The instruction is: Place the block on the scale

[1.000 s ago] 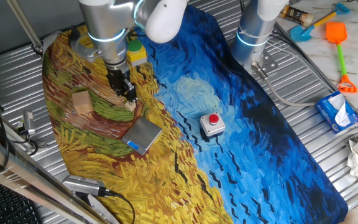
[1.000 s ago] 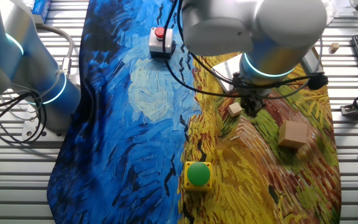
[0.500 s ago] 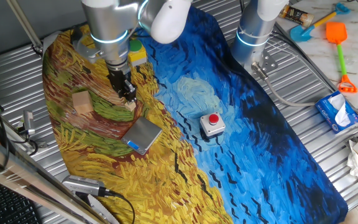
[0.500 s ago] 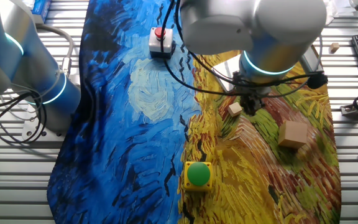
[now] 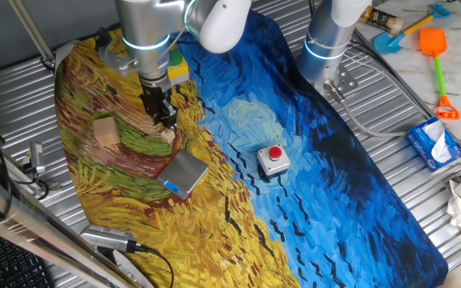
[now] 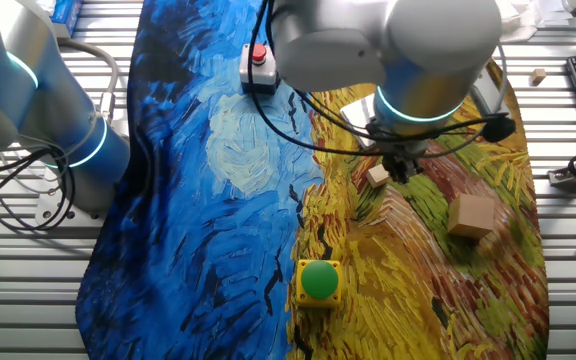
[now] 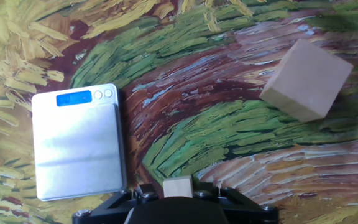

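The block point(image 5: 168, 136) is a small pale wooden cube lying on the painted cloth. It also shows in the other fixed view point(image 6: 377, 176) and at the bottom centre of the hand view point(image 7: 178, 186). My gripper point(image 5: 165, 122) hangs just above and beside it, fingers pointing down, apparently open and holding nothing; it also shows in the other fixed view point(image 6: 399, 170). The scale point(image 5: 184, 172), silver-topped with a blue display, lies flat a short way from the block. It fills the left of the hand view point(image 7: 78, 146) and is partly hidden by the arm in the other fixed view point(image 6: 365, 108).
A larger tan wooden block point(image 5: 106, 131) point(image 7: 306, 79) lies on the cloth on the far side of the small block from the scale. A grey box with a red button point(image 5: 274, 159) sits mid-cloth. A yellow box with a green button point(image 6: 318, 281) stands near the cloth's edge.
The arm has shifted slightly, with the gripper staying just above the small block. The block, scale and larger block have not moved.
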### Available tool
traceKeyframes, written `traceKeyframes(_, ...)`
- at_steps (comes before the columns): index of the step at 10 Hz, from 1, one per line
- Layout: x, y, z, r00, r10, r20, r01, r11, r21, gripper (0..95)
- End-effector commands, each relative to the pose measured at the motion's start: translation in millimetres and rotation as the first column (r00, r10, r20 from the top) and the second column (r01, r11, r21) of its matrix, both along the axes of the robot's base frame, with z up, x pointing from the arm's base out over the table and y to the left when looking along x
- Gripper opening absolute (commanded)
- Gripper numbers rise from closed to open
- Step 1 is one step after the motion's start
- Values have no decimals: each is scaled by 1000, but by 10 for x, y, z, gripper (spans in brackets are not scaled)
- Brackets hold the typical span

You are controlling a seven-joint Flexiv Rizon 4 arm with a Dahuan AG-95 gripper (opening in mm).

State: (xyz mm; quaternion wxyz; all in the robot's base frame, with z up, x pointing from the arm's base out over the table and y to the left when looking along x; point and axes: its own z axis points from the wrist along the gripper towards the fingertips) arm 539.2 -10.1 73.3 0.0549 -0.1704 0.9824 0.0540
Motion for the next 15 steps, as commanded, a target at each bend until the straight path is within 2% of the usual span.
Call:
traceKeyframes(1, 3, -5, -3, 999, -29, -18, 29, 1000, -7, 380)
traceKeyframes(5, 3, -5, -3, 1000, -3, -19, 2, 1000, -31, 380)
traceKeyframes(6, 3, -5, -3, 1000, -2, -23, 1, 999, -34, 380)
traceKeyframes(7, 3, -5, -3, 999, -6, -39, 4, 998, -59, 380)
traceKeyframes(13, 4, -4, -4, 999, -10, -51, 7, 998, -56, 380)
traceKeyframes(15, 15, 33, -36, 998, -27, -64, 24, 999, -48, 380)
